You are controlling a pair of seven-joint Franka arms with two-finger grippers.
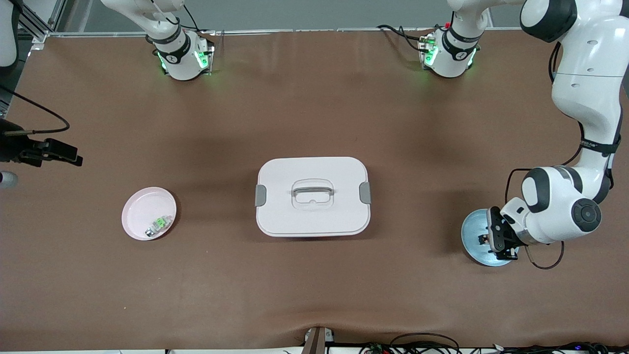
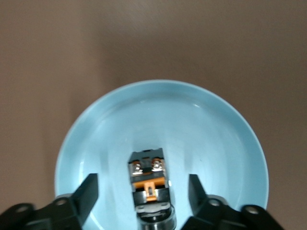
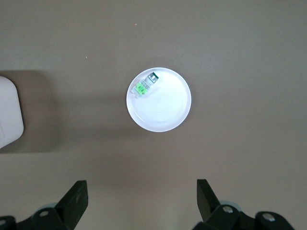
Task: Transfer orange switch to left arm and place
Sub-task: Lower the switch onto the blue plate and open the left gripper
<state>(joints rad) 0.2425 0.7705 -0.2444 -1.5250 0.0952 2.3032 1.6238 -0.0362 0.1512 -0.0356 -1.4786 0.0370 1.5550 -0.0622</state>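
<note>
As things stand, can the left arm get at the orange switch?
Probably yes. The left gripper hangs open just over the blue plate, its fingers either side of the orange switch, with nothing between them.

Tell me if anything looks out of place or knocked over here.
Nothing stands out. The box sits closed mid-table, the orange switch lies in the blue plate between the open left gripper, and the right gripper hangs open above the pink plate.

I see even, soft overhead light on the tabletop [image 1: 314, 123], with faint shadows beside the box [image 1: 313, 196]. Green glow marks both arm bases. The blue plate [image 2: 192, 124] shows mild glare, and my left wrist view looks slightly soft.
</note>
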